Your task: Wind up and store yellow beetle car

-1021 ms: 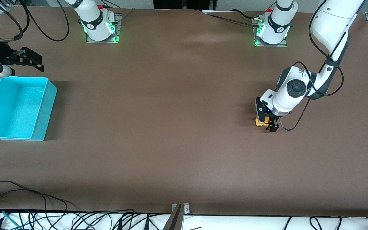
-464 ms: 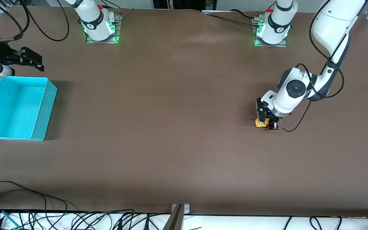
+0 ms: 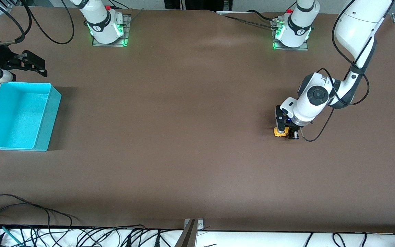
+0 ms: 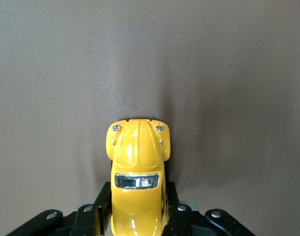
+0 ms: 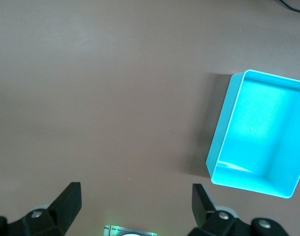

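The left claw (image 3: 285, 133) is clenching the yellow beetle car (image 4: 137, 167) down on the desk (image 3: 183, 137) toward the left arm's end, likely readying a pull-back to wind it, while the right claw (image 5: 135, 201) is waiting released near the turquoise bin (image 3: 43, 120).

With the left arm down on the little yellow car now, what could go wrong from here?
1. The left gripper is shut on the yellow beetle car only at its rear; the nose juts out free, so the car might pivot or slip when dragged or lifted.
2. The turquoise bin sits at the right arm's end of the table, a long carry or handover.
3. The right gripper waits open near the bin; a misjudged handover could drop the car.
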Action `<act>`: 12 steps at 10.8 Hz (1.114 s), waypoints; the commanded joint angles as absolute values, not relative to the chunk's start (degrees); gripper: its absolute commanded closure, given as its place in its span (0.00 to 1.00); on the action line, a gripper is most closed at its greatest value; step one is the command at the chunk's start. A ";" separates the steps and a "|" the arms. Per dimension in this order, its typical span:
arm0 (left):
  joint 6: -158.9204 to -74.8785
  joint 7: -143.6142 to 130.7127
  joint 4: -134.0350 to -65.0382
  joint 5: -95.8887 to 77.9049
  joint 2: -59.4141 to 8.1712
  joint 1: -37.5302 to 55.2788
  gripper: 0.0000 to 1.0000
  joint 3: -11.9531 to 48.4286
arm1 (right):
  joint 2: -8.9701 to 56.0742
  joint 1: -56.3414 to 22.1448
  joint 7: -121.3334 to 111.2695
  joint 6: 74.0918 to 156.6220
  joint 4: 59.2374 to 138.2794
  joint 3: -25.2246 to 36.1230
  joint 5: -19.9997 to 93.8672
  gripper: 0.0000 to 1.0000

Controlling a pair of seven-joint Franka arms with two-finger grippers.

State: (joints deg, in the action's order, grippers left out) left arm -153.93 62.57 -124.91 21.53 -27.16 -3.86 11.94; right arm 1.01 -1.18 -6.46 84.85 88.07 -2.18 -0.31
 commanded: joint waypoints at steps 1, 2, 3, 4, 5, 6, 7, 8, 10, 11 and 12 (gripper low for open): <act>-154.07 63.11 -124.19 23.20 -29.79 -4.48 0.99 12.04 | 0.79 -1.23 -7.12 84.11 87.63 -2.20 -0.97 0.00; -153.99 63.11 -124.10 23.29 -30.75 -5.18 0.99 12.04 | 0.79 -1.32 -7.12 84.11 87.63 -2.20 -0.97 0.00; -153.98 63.19 -124.10 23.29 -31.37 -5.53 0.99 12.04 | 0.79 -1.32 -7.12 84.11 87.63 -2.20 -0.97 0.00; -153.90 63.19 -124.10 23.20 -31.64 -5.97 1.00 11.95 | 0.79 -1.32 -7.12 84.11 87.63 -2.20 -0.97 0.00; -153.81 63.37 -124.10 23.29 -31.73 -6.15 1.00 11.87 | 0.79 -1.32 -7.12 84.11 87.63 -2.20 -0.97 0.00; -153.81 64.33 -124.10 23.20 -31.73 -6.41 1.00 11.60 | 0.79 -1.32 -7.12 84.11 87.63 -2.20 -0.97 0.00; -153.81 65.29 -124.01 23.29 -31.90 -8.16 1.00 11.69 | 0.79 -1.32 -7.12 84.11 87.63 -2.20 -0.97 0.00; -153.81 67.48 -123.14 23.29 -32.60 -9.91 1.00 11.69 | 0.79 -1.32 -7.12 84.11 87.63 -2.20 -0.97 0.00; -153.63 69.87 -122.87 23.20 -32.61 -12.29 1.00 11.69 | 0.79 -1.32 -7.12 84.11 87.63 -2.20 -0.97 0.00; -153.55 70.48 -122.87 23.20 -32.61 -13.26 1.00 11.69 | 0.79 -1.32 -7.12 84.11 87.63 -2.20 -0.97 0.00; -153.54 72.05 -122.87 23.20 -32.61 -14.58 1.00 11.69 | 0.79 -1.32 -7.12 84.11 87.63 -2.20 -0.97 0.00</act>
